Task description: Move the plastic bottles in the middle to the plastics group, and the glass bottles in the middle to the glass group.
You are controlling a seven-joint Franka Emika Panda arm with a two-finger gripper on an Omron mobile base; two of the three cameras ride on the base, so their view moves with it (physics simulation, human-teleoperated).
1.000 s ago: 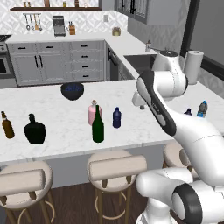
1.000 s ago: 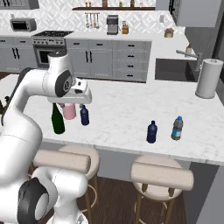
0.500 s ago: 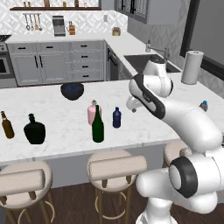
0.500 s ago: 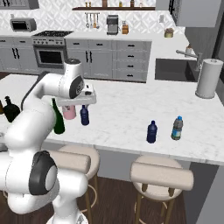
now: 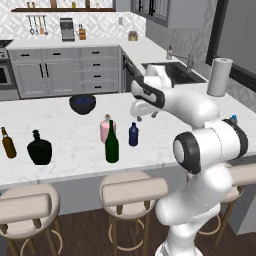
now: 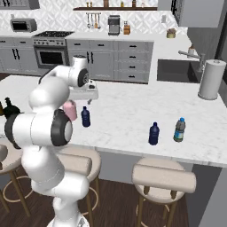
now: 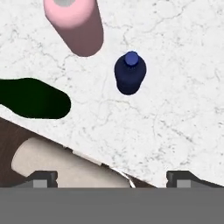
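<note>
In the middle of the island stand the small dark blue plastic bottle (image 5: 133, 135) (image 6: 85, 117) (image 7: 130, 73), the squat pink glass bottle (image 5: 106, 130) (image 6: 70, 110) (image 7: 75, 26) and the tall dark green glass bottle (image 5: 112, 145) (image 7: 35, 98). My gripper (image 5: 146, 118) (image 6: 87, 100) (image 7: 113, 179) hovers open above the counter, just beside and above the blue bottle, holding nothing. The glass group, a black bottle (image 5: 39, 149) (image 6: 9, 108) and a brown bottle (image 5: 7, 143), is at the left end. The plastics group, a dark blue bottle (image 6: 154, 134) and a clear blue-capped bottle (image 6: 179, 130), is to the right.
A dark bowl (image 5: 82, 103) sits behind the middle bottles. A paper towel roll (image 5: 218, 76) (image 6: 210, 80) stands near the sink (image 6: 177, 71). Stools (image 5: 132, 190) (image 6: 164, 179) line the island's near edge. Bare marble lies between the middle bottles and the plastics group.
The arm has swung round and carried the hand a little left, closer over the middle bottles. The jaws have stayed wide open. No bottle has moved.
</note>
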